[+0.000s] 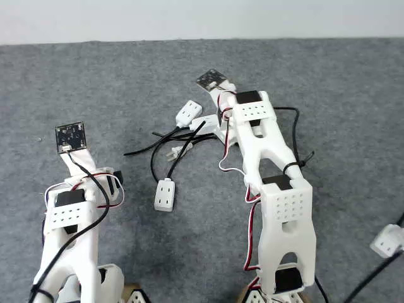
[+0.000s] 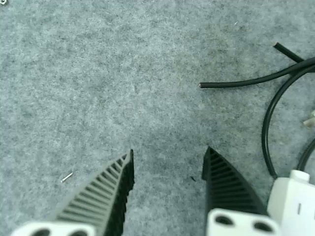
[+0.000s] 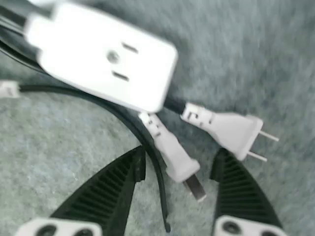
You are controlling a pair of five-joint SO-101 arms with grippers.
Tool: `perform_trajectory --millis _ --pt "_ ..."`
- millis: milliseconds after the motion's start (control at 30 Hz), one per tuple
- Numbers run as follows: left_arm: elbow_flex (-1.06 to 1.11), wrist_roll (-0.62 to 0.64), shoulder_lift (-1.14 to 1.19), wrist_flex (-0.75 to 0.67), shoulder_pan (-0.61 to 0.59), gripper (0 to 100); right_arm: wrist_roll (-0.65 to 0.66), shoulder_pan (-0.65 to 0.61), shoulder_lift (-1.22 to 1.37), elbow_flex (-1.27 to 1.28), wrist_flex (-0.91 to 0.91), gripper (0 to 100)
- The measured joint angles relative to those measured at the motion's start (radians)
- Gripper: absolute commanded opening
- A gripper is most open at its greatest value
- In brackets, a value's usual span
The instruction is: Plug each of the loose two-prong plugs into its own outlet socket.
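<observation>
Right claw (image 3: 181, 151) hangs open over the grey desk (image 3: 256, 44), its two black fingers (image 3: 113, 191) spread wide. A white two-prong plug (image 3: 172, 155) lies between them, clear of both, with its prongs pointing back toward the claw's base. A black cord (image 3: 158, 172) runs alongside it in the same gap. A second plug (image 3: 231, 130) lies just past one fingertip, its prongs aimed out to the side. Farther ahead of the claw sits a white outlet socket (image 3: 103, 54), slots facing up, resting across the cords.

Off to this arm's side, the left claw (image 2: 169, 151) is also open and holds nothing, with bare desk between its fingers. Another socket (image 2: 293, 199) lies just beside the outer face of one finger. More black cords (image 2: 270, 78) curve ahead on that same side. A third socket (image 1: 386, 241) lies well apart, to the right of the right arm.
</observation>
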Motion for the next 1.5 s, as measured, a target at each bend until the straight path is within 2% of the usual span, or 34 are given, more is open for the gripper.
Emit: perform_trajectory --millis 133,267,500,967,1167,1500 --pt "0.0 0.0 0.0 -0.002 0.0 22 0.066 -0.002 0.035 -0.002 -0.041 14.7" --pt "0.02 0.0 0.0 -0.032 0.0 22 0.117 0.0 0.044 -0.003 -0.041 1.2" --pt "0.023 0.0 0.0 -0.044 0.0 22 0.123 0.02 0.031 -0.006 0.011 0.9" --pt "0.023 0.0 0.0 -0.044 0.0 22 -0.227 0.196 -0.166 0.025 0.367 0.9" --pt "0.023 0.0 0.0 -0.044 0.0 22 -0.259 0.244 -0.338 0.258 0.371 0.9" --pt "0.023 0.0 0.0 -0.044 0.003 22 -0.262 0.302 -0.858 0.924 0.078 0.9"
